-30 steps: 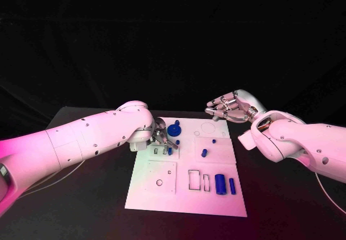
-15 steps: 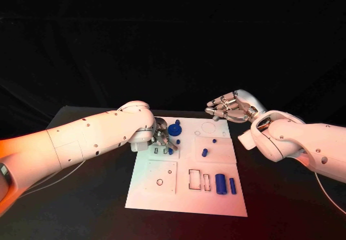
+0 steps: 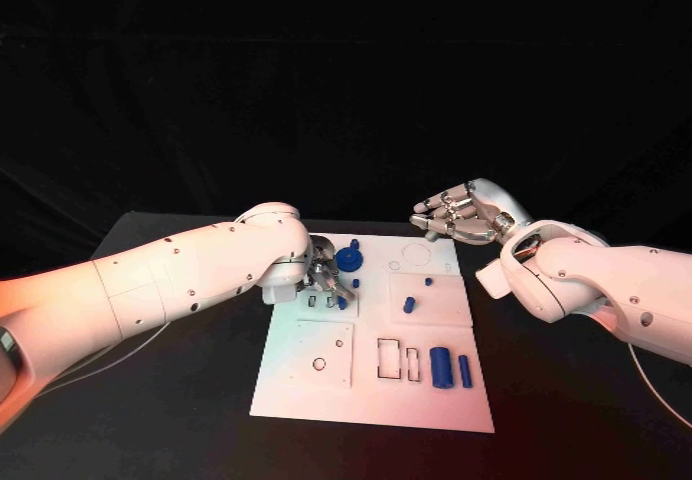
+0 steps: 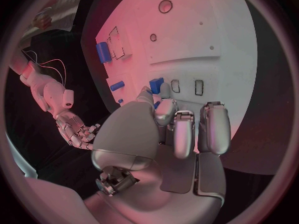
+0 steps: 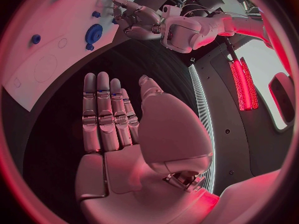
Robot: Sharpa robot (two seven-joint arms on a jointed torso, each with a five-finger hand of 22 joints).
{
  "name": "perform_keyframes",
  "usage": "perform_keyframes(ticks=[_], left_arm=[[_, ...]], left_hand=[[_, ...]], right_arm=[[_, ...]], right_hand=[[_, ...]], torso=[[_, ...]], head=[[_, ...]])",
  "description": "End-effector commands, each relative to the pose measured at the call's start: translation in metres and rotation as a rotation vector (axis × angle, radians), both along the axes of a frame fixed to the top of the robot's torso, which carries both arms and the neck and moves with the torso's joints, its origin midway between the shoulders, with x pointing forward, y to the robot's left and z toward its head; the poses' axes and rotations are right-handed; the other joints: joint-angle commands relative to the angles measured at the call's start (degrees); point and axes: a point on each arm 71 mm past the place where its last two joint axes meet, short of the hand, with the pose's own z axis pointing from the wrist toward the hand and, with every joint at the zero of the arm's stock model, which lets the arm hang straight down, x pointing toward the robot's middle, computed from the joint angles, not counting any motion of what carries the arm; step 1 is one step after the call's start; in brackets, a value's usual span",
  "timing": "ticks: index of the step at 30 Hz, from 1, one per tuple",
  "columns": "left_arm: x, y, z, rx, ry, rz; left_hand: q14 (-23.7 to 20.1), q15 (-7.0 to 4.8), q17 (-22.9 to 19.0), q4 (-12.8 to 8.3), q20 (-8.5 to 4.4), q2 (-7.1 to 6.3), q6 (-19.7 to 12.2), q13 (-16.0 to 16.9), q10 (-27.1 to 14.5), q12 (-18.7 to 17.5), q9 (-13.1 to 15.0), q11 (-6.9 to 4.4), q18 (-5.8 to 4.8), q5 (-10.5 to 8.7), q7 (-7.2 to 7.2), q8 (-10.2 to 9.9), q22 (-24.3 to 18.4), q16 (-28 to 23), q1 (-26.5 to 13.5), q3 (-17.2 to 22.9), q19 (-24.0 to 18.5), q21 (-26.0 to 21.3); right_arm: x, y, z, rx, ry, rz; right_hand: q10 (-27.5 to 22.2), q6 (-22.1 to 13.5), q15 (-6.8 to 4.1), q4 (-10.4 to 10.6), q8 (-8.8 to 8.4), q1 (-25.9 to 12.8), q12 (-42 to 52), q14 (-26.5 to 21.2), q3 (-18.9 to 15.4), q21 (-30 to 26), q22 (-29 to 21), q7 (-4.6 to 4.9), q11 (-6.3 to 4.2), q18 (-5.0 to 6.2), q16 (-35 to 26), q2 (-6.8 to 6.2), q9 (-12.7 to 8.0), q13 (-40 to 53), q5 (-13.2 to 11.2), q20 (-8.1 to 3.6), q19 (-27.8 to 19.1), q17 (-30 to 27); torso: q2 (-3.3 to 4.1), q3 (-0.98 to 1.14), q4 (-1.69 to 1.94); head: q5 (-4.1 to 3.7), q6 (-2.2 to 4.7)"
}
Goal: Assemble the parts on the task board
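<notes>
L hand (image 3: 320,281) pinching small blue part (image 4: 156,84) over task board (image 3: 372,400) far-left slots, prob to seat it. R hand (image 3: 459,220) open, parked far right, out of way.

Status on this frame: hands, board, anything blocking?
Left hand low over the task board, fingers at a small blue part; hold unclear. Right hand open, raised off the board's far right corner. Nothing in the way.

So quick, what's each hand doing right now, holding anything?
Left hand: fingers low over the task board, apparently pinching a small blue part; not certain.
Right hand: open, holding nothing, beside the board.
</notes>
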Motion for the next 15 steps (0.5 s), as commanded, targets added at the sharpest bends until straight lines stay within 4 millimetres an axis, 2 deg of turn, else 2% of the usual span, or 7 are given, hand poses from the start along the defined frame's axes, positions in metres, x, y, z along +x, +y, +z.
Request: perform_keyframes(ticks=[1, 3, 9, 10, 14, 15], left_arm=[[-0.0014, 0.0, -0.0006, -0.011, 0.013, 0.001], [-0.0015, 0.0007, -0.0006, -0.018, 0.016, 0.006], [-0.0025, 0.0017, -0.0009, -0.047, 0.034, 0.018], [-0.0027, 0.002, -0.001, -0.055, 0.038, 0.022], [-0.0034, 0.0043, -0.0013, -0.085, 0.054, 0.04], [-0.0037, 0.0051, -0.0013, -0.092, 0.057, 0.046]], left_hand=[[5.09, -0.58, 12.07, -0.54, 0.07, -0.05, -0.5, -0.08, -0.38, -0.54, 0.29, -0.25, -0.83, 0.46, -0.18, -0.4, 0.29, 0.17, 3.22, 4.01, -0.03, 0.3], [5.09, -0.63, 12.07, -0.81, -0.05, -0.86, -0.7, -0.17, -0.49, -0.82, 0.57, -0.29, -0.86, 0.48, -0.19, -0.56, 0.43, 0.17, 5.22, 7.23, 0.01, 0.35], [5.09, -0.5, 12.07, -0.99, -0.12, -4.87, -1.17, -0.64, -0.49, -1.7, 1.93, -0.14, -0.86, 0.5, 0.07, -0.53, 0.53, 0.17, 7.58, 17.69, -0.06, 0.36], [5.08, -0.25, 12.06, -1.11, -0.09, -6.38, -1.4, -0.73, -0.38, -1.9, 2.55, -0.13, -0.86, 0.32, 0.44, -0.34, 0.56, 0.16, 7.23, 20.9, -0.08, 0.36], [5.08, -0.12, 12.06, -2.68, 0.11, -9.14, -1.87, -0.99, -0.19, -2.34, 4.28, 0.13, -0.86, 0.31, 0.58, 0.37, 0.69, 0.16, 5.98, 28.79, -0.08, 0.4], [5.08, 0.25, 12.05, -3.31, 0.16, -9.92, -2.0, -0.99, -0.03, -2.38, 5.05, 0.12, -0.85, 0.2, 0.55, 0.71, 0.71, 0.16, 4.57, 31.43, -0.1, 0.4]], right_arm=[[-0.0001, 0.0005, -0.0004, 0.0, -0.001, 0.003], [0.0001, 0.0003, -0.0005, 0.0, -0.001, 0.002], [0.0006, -0.0003, -0.0009, 0.0, -0.001, -0.001], [0.0008, -0.0004, -0.0009, 0.001, -0.001, -0.001], [0.0011, -0.001, -0.0013, 0.001, -0.001, -0.004], [0.0012, -0.0012, -0.0013, 0.001, -0.001, -0.004]], right_hand=[[-0.52, -0.5, 0.02, -0.04, 0.17, -0.54, 0.38, -0.27, -0.31, -0.32, -0.08, 0.07, 0.01, 0.25, -0.3, -0.05, -0.07, -0.04, 0.33, -0.02, -0.35, 0.07], [-0.53, -0.5, 0.01, -0.06, 0.18, -0.53, 0.41, -0.26, -0.36, -0.33, -0.11, 0.06, 0.01, 0.25, -0.32, 0.01, -0.07, -0.04, 0.5, -0.02, -0.33, 0.08], [-0.53, -0.5, 0.01, -0.08, 0.18, -0.51, 0.43, -0.26, -0.4, -0.34, -0.14, 0.05, 0.0, 0.25, -0.32, 0.06, -0.07, -0.04, 0.64, -0.02, -0.32, 0.09], [-0.53, -0.5, 0.01, -0.08, 0.18, -0.51, 0.43, -0.26, -0.4, -0.34, -0.14, 0.05, 0.0, 0.25, -0.32, 0.06, -0.07, -0.04, 0.64, -0.02, -0.32, 0.09], [-0.54, -0.5, 0.01, -0.1, 0.19, -0.49, 0.45, -0.26, -0.44, -0.35, -0.16, 0.05, 0.0, 0.26, -0.33, 0.09, -0.07, -0.04, 0.76, -0.02, -0.32, 0.09], [-0.54, -0.5, 0.01, -0.1, 0.19, -0.49, 0.45, -0.26, -0.44, -0.35, -0.16, 0.05, 0.0, 0.26, -0.33, 0.09, -0.07, -0.04, 0.76, -0.02, -0.32, 0.09]], torso=[[0.03, 0.01, 0.02], [0.02, 0.02, 0.08], [0.03, -0.01, 0.03], [0.04, 0.0, 0.03], [0.01, 0.03, 0.02], [0.01, 0.03, 0.02]], head=[[-0.05, -0.05], [-0.07, -0.13], [-0.01, -0.25], [-0.01, -0.23], [0.04, -0.25], [0.03, -0.24]])
